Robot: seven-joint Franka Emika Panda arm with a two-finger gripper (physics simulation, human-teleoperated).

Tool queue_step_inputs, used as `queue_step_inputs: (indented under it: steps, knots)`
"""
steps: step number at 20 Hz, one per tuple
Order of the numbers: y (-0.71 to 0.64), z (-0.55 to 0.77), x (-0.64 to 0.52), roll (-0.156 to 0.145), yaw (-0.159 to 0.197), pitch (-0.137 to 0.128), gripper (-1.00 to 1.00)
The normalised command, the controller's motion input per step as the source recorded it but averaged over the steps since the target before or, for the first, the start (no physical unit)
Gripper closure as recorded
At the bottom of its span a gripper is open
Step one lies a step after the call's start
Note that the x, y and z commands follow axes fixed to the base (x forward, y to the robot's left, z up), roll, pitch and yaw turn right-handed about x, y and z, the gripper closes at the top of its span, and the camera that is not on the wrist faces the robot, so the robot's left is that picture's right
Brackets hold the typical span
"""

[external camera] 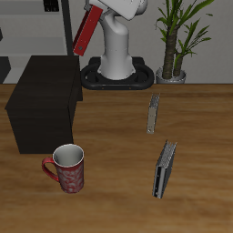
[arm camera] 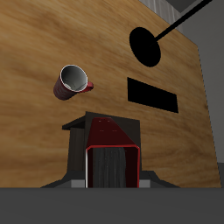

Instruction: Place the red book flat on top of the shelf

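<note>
The red book [external camera: 85, 33] hangs tilted in the air above the back edge of the shelf [external camera: 44, 102], a dark box-shaped cabinet with a flat top. My gripper [external camera: 95, 7] is shut on the book's upper end, at the picture's top edge. In the wrist view the red book [arm camera: 112, 150] runs away from the camera between my gripper's [arm camera: 112, 181] jaws, its dark page edge facing me. The book touches nothing below it.
A red mug [external camera: 68, 168] stands on the table, just in front of the shelf; it also shows as the mug [arm camera: 74, 80] from the wrist. A thin grey book [external camera: 154, 114] and a dark grey-black book [external camera: 164, 170] stand on the table. A potted plant [external camera: 173, 41] is at the back.
</note>
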Motion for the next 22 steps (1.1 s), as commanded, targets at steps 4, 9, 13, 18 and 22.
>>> queue_step_inputs:
  steps: [4, 9, 13, 18, 22]
  knots:
    - [-0.42, 0.11, 0.04, -0.153, -0.031, -0.008, 1.00]
    - [-0.43, -0.11, 0.12, -0.141, -0.010, 0.026, 1.00]
    - [-0.30, -0.09, 0.08, -0.103, -0.021, 0.020, 1.00]
    - [-0.19, -0.06, 0.08, -0.092, -0.025, 0.006, 1.00]
    - [-0.25, -0.09, 0.15, -0.107, -0.032, 0.025, 1.00]
